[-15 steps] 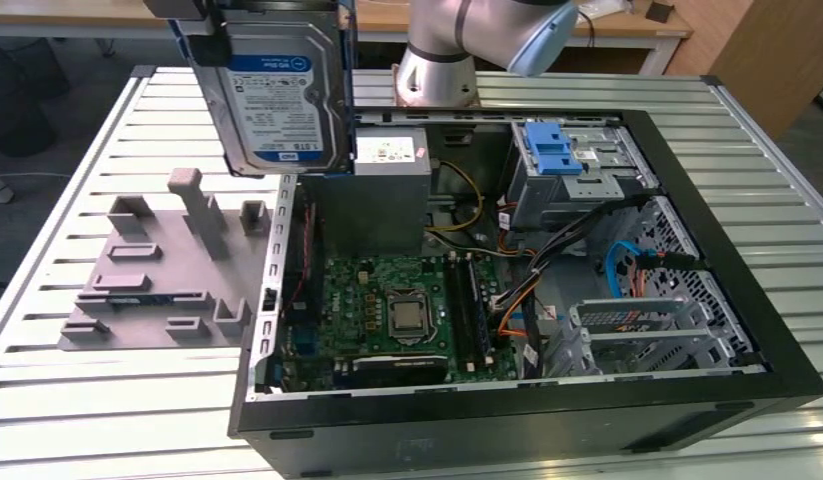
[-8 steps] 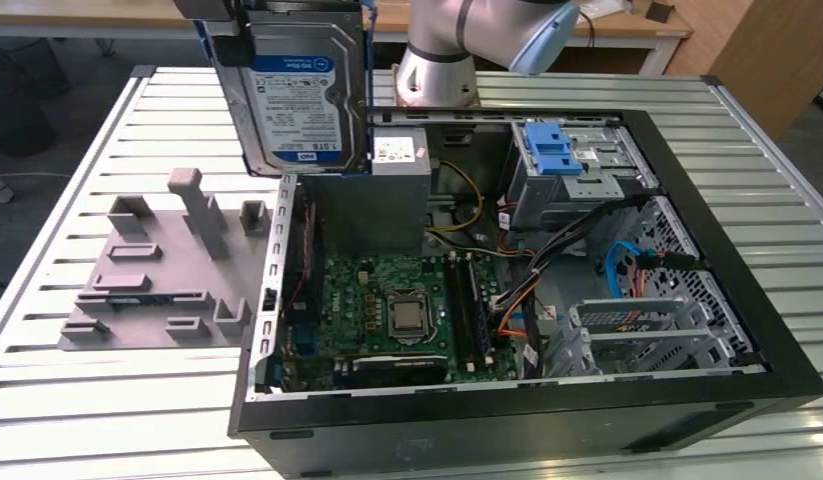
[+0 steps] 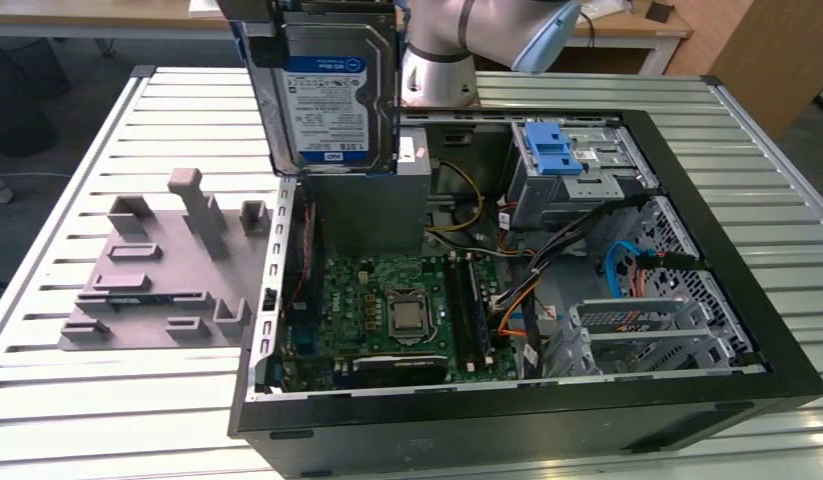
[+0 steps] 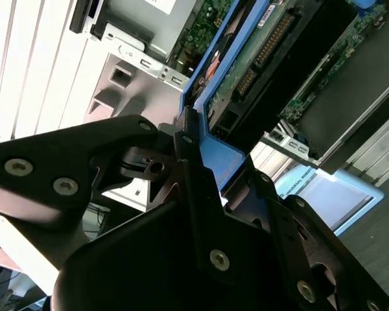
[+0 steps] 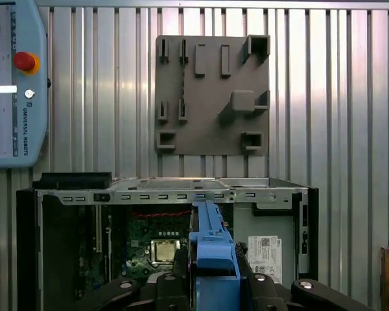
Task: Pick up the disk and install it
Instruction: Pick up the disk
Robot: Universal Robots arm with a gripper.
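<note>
Disk (image 3: 324,90) clamped in gripper (image 5: 211,285), hanging upright above open black PC case (image 3: 518,410).
Black fingers (image 4: 188,162) pinch the blue plastic carrier edge; flat silver drive, label faces the exterior view. It's over the case's side at the exterior view's left, green motherboard (image 3: 384,310) below. Grey blocky fixture plate (image 3: 158,270) lies close beside the case on the ribbed metal table (image 3: 91,400).

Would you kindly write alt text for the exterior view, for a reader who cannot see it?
The disk, silver with a white-and-blue label in a blue carrier, hangs upright above the open computer case on a slatted metal table. A green motherboard lies inside the case, and a grey fixture plate sits beside it on the exterior view's left.
</note>
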